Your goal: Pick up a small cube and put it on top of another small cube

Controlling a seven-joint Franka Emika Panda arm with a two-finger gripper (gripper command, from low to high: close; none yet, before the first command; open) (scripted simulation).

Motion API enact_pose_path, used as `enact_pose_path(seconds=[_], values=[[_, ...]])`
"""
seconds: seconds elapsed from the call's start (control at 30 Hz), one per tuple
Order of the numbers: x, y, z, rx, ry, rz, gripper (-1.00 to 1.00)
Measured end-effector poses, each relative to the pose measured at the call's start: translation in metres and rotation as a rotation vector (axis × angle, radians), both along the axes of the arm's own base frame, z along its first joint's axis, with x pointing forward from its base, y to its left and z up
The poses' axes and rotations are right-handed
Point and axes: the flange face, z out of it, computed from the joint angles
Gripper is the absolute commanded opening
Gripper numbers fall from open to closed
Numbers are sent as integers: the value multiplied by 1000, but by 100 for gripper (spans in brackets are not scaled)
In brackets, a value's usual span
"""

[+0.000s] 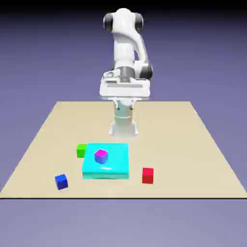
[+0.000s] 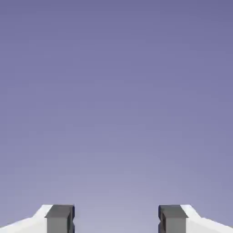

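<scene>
Nearest of all, the blue cube (image 1: 61, 181) sits alone on the worktop (image 1: 202, 159) close to its near edge, toward the exterior view's left, with open space on every side. It looks small, hard-edged and light, a rigid block that should not give under pressure; its flat faces may be smooth, so I would take it square across two opposite sides, low enough that it cannot pivot out. Off to the right at about the same depth stands a red cube (image 1: 147, 175). Between them and a little farther back lies a flat cyan slab (image 1: 116, 166) with a small magenta cube (image 1: 101, 156) on top, and a green cube (image 1: 81, 150) stands touching the slab's far left corner. Beyond all that the arm rises from about the middle of the worktop, hand tucked high, well apart from every cube.

The exterior view shows the whole layout but not the fingers clearly. The hand view shows only the fingers (image 2: 59, 218), spread wide with nothing between them, against plain backdrop, no cube or worktop in sight.
</scene>
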Motion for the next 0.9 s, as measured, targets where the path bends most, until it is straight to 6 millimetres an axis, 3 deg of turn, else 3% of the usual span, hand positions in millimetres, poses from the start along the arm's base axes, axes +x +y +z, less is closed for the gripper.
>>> enact_pose_path(seconds=[0.23,0.47,0.63,0.9], values=[[35,-61,-44,256,120,-431,0],[55,-128,-98,534,208,-881,0],[57,-182,-141,750,252,-1222,0],[48,-250,-212,1121,312,-1752,0]])
